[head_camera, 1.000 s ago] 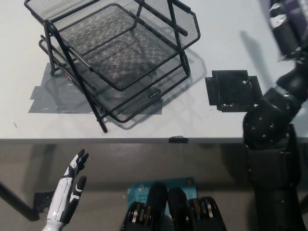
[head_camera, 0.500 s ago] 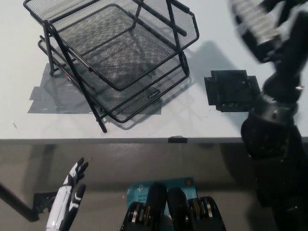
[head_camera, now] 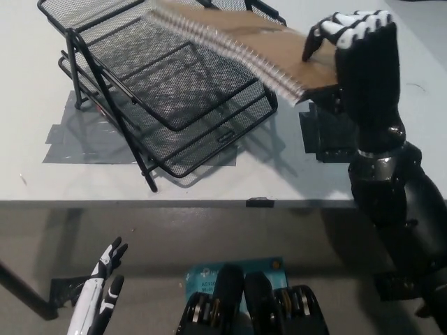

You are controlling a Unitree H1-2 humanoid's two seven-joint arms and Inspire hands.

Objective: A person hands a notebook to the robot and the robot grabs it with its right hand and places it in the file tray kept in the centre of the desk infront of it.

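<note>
- Here, the right robot hand (head_camera: 360,52) is up over the right side of the surface (head_camera: 209,178), fingers closed on the near right corner of the notebook (head_camera: 244,42).
- Notebook: brown cover, spiral binding along its near edge; it is held tilted, off the surface.
- Its far left part reaches over the upper right rim of the tray (head_camera: 174,91); whether it touches the mesh, cannot tell.
- Tray: black wire mesh, tiered, slanted on its stand, sitting at centre-left of the surface. Nothing lies in the tiers that show.
- Grey tape patch (head_camera: 77,143) on the surface beneath and left of the tray.
- Black square patch (head_camera: 328,139) on the surface just right of the tray, partly hidden behind the right arm.
- Left robot hand (head_camera: 101,293) hangs low at lower left, below the surface edge, fingers apart, holding nothing.
- Teal label (head_camera: 202,276) on the floor at bottom centre.
</note>
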